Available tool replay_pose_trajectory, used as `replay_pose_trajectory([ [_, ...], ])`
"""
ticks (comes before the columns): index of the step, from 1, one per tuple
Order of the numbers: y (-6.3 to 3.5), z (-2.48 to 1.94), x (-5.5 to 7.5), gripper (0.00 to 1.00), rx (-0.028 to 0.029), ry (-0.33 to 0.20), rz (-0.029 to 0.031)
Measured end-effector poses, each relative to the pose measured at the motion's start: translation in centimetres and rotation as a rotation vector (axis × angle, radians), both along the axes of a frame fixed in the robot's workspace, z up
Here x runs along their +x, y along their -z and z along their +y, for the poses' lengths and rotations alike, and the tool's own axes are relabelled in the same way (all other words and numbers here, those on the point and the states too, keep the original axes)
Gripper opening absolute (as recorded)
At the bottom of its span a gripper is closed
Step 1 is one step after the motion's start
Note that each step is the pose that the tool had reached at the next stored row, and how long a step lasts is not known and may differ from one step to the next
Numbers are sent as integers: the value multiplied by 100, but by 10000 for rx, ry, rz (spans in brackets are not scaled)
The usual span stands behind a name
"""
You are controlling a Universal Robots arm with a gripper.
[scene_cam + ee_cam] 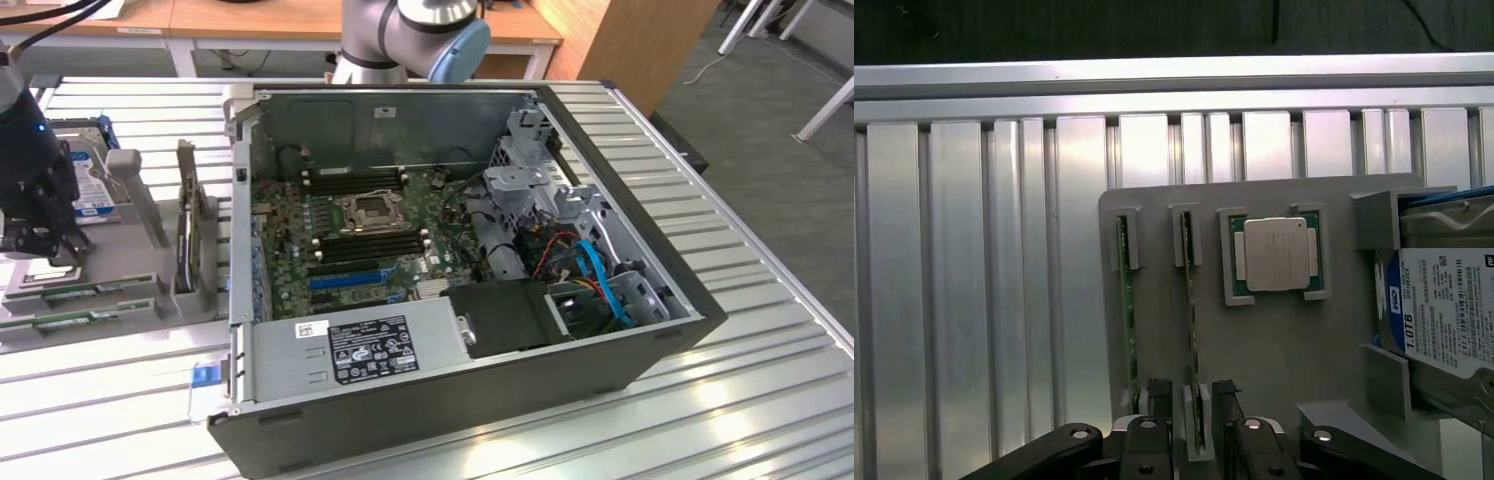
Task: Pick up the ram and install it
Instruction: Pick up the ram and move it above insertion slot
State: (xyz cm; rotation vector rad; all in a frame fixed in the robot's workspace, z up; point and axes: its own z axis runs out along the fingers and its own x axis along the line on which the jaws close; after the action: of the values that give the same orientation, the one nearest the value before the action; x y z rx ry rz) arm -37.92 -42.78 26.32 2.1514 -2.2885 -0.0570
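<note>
The ram point(1192, 310) stands on its long edge in a slotted grey fixture plate point(1274, 350). The plate lies at the bench's edge on the exterior view's left, just beside the open computer case point(534, 410). The pincer point(1192, 392) is only partly open and holds nothing. One dark finger point(1159, 400) stands on either side of the stick's end, apart from it as far as can be seen. The ram is not yet picked up.

Handling, as judged: light, thin and stiff, but brittle if bent or twisted. The chips and the contact edge are best left untouched. The flat faces near the free upper edge look the soundest place to take hold, squeezed across the thickness. The smooth board may slip under too light a grip.

Material: green laminate, long and narrow, with small dark chips along it. Its ends are seated in raised grey brackets.

Outward:
- A second green stick point(1126, 300) stands parallel in the neighbouring slot, apart from the ram.
- On the ram's other side, a square processor point(1274, 250) with a dull metal lid sits in a framed recess.
- Beyond the processor, a hard drive point(1444, 320) with a blue-and-white label stands at the plate's edge.
- The bench point(974, 300) is bright ribbed aluminium slats.
- Inside the case, black memory slots point(367, 245) flank the processor socket point(367, 210).
</note>
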Motion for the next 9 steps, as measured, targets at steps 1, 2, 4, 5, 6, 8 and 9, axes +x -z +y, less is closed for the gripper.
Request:
replay_pose_trajectory([
  [1,6,0,0,30,0,0,0],
  [2,12,0,0,30,1,0,0],
  [4,25,0,0,30,0,1,-1],
  [5,30,0,0,30,0,0,0],
  [6,36,0,0,30,0,0,0],
  [8,47,0,0,30,0,0,1],
  [9,53,0,0,30,0,0,0],
])
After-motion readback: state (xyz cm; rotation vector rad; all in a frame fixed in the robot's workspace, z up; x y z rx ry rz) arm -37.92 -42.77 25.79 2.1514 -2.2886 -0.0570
